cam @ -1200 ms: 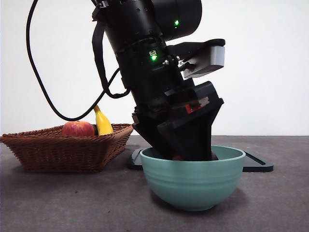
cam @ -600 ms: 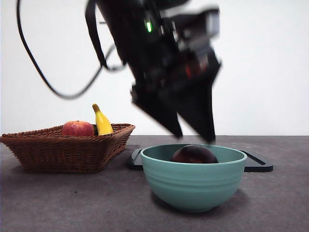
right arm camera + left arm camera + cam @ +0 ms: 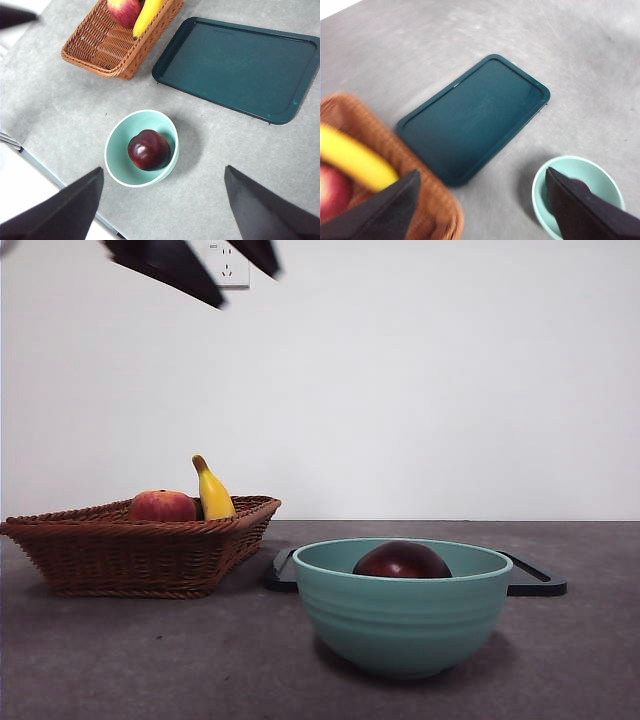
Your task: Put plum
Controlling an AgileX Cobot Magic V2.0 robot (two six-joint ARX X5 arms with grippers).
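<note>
The plum [image 3: 402,560] lies inside the teal bowl [image 3: 402,612], resting on the bowl's floor, with its dark maroon top showing just above the rim in the front view. From the right wrist view it sits a little off the bowl's middle, glossy, nothing touching it.

The bowl stands on the grey desk [image 3: 150,650] near the front edge. Behind it lies a dark green tray [image 3: 240,65], flat and bare. Toward the desk's left side stands a wicker basket [image 3: 140,545], apart from the bowl and close beside one short end of the tray. In the basket: a red apple [image 3: 162,506] and a yellow banana [image 3: 212,492], the banana leaning upright against the apple's side (stalk end pointing up).

Left claw [image 3: 480,200]: raised high above the desk, released, its two black jaws spread wide with nothing between them. Under it, the basket's corner shows by one jaw and the bowl by the other. The black tips at the top left corner of the front view are blurred.

Right claw [image 3: 162,200]: high above the desk's near edge, also released, jaws wide apart and holding nothing, the bowl and plum in plain sight below it.
</note>
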